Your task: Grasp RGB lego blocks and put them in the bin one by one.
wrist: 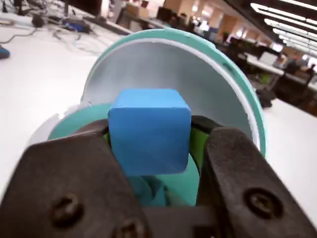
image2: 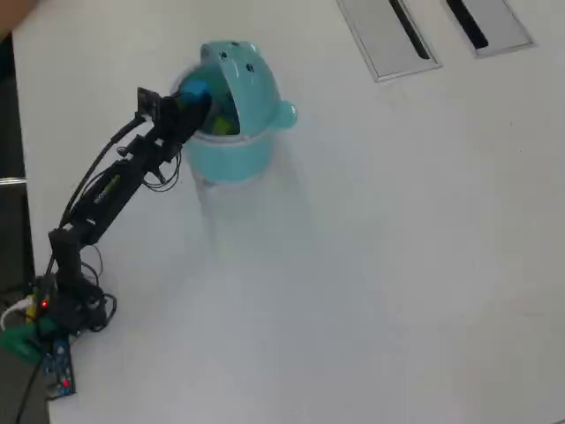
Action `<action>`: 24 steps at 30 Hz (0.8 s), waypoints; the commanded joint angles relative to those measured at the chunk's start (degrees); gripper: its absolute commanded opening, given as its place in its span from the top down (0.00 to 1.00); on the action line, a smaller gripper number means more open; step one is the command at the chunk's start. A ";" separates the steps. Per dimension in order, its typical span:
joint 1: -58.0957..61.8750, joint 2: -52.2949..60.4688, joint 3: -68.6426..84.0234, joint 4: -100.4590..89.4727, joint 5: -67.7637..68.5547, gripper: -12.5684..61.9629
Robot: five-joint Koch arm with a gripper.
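Nearest the wrist camera, the dark jaws (wrist: 151,144) were clamped on the light blue block (wrist: 148,131), one on each flank, with the block's flat face turned toward the lens and its upper half standing clear above them. The cube has no long axis to speak of; it sat square between the jaws, not skewed.

What mattered next was the line from block to bin. In the wrist view the block hung directly in front of the open mouth of the teal bin (wrist: 233,84), the pale inside of the raised lid (wrist: 168,69) curving up behind it and teal rim showing below and to the sides. A sliver of yellow-green (wrist: 197,146) showed just beside the block, which I took to be the jaws' own finger pads. From above, the arm (image2: 110,185) reached from the surface's left edge up to the bin (image2: 234,150) near the far left part of the surface, and the blue block (image2: 194,89) sat over the bin's opening on its left side, under the tipped-back lid. Letting go there should have dropped it inside, I judged.

The red block was not visible in either view. Farther off, two grey slotted panels (image2: 386,35) lay at the surface's far edge.
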 commanded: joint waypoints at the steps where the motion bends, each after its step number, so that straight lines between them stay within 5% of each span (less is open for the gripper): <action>1: -0.79 0.97 -7.65 -4.48 0.26 0.57; 8: -0.79 0.70 -8.96 -1.67 1.14 0.44; 24: 8.26 16.52 3.60 4.66 2.64 0.44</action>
